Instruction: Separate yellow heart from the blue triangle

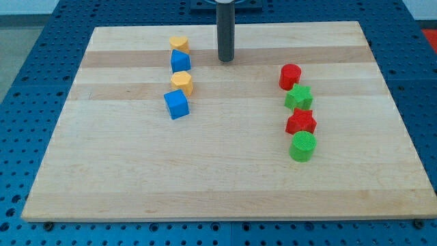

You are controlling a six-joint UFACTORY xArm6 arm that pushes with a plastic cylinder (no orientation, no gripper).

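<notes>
tip (226, 60): just right of the yellow heart (179, 44) / blue triangle (180, 61) pair
push: leftward, between them
gripper: none, plain rod, holding nothing

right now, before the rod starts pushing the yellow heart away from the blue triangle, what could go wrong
1. The left column is tightly stacked: the yellow hexagonal block touches the blue triangular block above and the blue cube below, so a push may drag either along.
2. My tip sits to the view's right of the column, level with the blue triangular block, so a straight leftward sweep would hit that first.
3. The upper yellow block could also be nudged.
</notes>
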